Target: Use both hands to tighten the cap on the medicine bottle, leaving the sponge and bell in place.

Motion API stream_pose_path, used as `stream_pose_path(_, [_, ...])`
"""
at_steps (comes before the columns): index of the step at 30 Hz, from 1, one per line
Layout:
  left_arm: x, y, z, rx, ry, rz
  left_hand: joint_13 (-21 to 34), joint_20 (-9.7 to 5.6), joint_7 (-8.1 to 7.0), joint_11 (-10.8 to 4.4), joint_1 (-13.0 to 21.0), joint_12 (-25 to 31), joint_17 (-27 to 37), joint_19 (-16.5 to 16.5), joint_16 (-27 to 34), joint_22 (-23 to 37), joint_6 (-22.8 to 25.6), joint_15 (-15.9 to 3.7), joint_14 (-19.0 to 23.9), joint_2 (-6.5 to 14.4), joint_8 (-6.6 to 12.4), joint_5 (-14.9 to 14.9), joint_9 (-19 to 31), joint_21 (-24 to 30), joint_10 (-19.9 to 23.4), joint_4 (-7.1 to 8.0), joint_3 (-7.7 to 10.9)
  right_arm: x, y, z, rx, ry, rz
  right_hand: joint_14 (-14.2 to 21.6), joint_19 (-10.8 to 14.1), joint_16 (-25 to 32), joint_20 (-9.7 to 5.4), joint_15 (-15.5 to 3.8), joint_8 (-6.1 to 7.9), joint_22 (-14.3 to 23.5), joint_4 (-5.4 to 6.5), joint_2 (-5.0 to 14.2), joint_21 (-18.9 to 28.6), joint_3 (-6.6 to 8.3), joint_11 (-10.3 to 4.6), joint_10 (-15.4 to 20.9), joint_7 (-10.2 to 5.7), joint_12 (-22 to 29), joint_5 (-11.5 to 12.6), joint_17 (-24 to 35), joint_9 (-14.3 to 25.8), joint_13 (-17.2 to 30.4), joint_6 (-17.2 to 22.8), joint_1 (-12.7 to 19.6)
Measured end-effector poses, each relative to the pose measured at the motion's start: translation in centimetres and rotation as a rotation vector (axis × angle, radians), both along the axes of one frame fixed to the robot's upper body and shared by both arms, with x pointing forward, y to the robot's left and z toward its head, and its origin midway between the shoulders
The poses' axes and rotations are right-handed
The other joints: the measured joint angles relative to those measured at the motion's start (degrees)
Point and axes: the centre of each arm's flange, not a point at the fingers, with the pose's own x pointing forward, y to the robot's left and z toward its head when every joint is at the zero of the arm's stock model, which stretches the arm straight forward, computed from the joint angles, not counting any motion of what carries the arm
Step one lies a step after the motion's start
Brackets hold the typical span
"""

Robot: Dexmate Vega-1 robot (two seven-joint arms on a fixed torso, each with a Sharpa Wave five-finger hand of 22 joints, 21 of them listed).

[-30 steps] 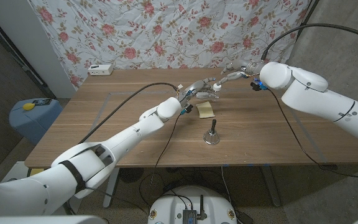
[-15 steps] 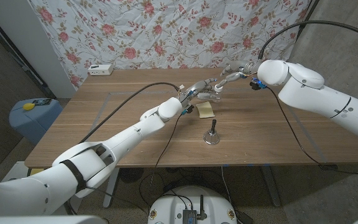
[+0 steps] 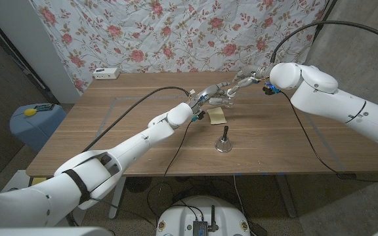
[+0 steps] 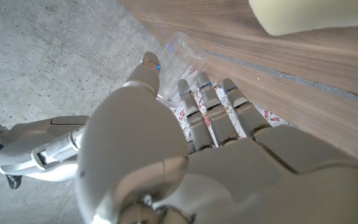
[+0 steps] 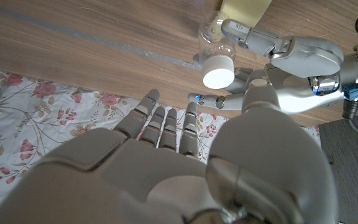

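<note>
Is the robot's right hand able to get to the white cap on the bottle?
Probably yes. The right hand is open just beside the white cap, with nothing between them. The left hand grips the bottle lower down, leaving the cap free.

One medicine bottle [image 5: 217,45], one white cap [image 5: 219,71], one sponge [image 3: 217,116], one bell [image 3: 224,140], two robot hands [image 3: 210,97] [image 3: 244,79]

The right robot hand [image 3: 245,81] has edged toward the medicine bottle [image 3: 224,98], apparently not touching it.
</note>
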Motion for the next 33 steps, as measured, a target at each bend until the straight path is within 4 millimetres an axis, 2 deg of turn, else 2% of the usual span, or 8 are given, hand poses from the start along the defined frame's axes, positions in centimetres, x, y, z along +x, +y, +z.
stream_pose_path(5, [-0.2,0.0,-0.1,-0.002,0.0,-0.001,0.0,0.0,0.0,-0.01,0.0,-0.09,0.0,0.0,0.0,0.0,0.0,0.0,0.0,0.02,-0.23,0.0,0.0,0.0,0.0,0.0,0.0,0.1,0.4,-0.1,-0.003,0.004,0.006,0.0,0.0,0.0,0.0,0.0,0.25,0.0,-0.01,0.17,0.0,0.01,0.0,0.0,-0.04,0.0,0.0,0.0,0.0,0.0,0.66,0.14])
stream_pose_path(23, [-0.5,0.4,-0.2,-0.011,-0.002,0.009,0.25,0.11,0.0,0.11,-0.38,0.04,0.0,-0.1,0.0,0.0,0.0,0.0,0.0,0.57,-0.23,-0.16,0.0,0.0,0.11,-0.01,0.46,0.5,1.0,-0.6,-0.046,0.012,-0.026,0.63,0.55,0.29,-0.55,-0.63,1.11,0.0,-0.63,1.0,0.3,1.59,-0.52,0.54,-0.53,0.28,-0.44,-0.01,-0.01,-0.01,4.1,2.03])
stream_pose_path(31, [-0.6,0.5,-0.3,-0.011,-0.002,0.009,0.27,0.11,0.0,0.11,-0.44,0.01,0.0,-0.09,0.0,0.0,0.0,0.0,0.0,0.64,-0.23,-0.17,0.0,0.0,0.1,-0.01,0.45,0.6,1.2,-0.6,-0.053,0.001,-0.03,1.26,1.07,0.29,-0.64,-0.82,1.94,0.0,-0.44,1.38,0.3,2.26,-0.83,0.87,-1.07,0.72,-0.44,-0.01,0.27,-0.01,6.0,2.84])
stream_pose_path(33, [-0.6,0.5,-0.3,-0.012,-0.002,0.009,0.27,0.11,0.0,0.11,-0.43,0.0,0.0,-0.1,0.0,0.0,0.0,0.0,0.0,0.64,-0.23,-0.17,0.0,0.0,0.1,-0.02,0.45,0.6,1.3,-0.6,-0.053,0.0,-0.03,1.56,1.07,0.29,-0.64,-1.12,2.16,0.0,-0.44,1.34,0.3,2.26,-0.66,1.12,-0.77,0.72,-0.44,-0.01,0.27,-0.01,6.3,2.88])
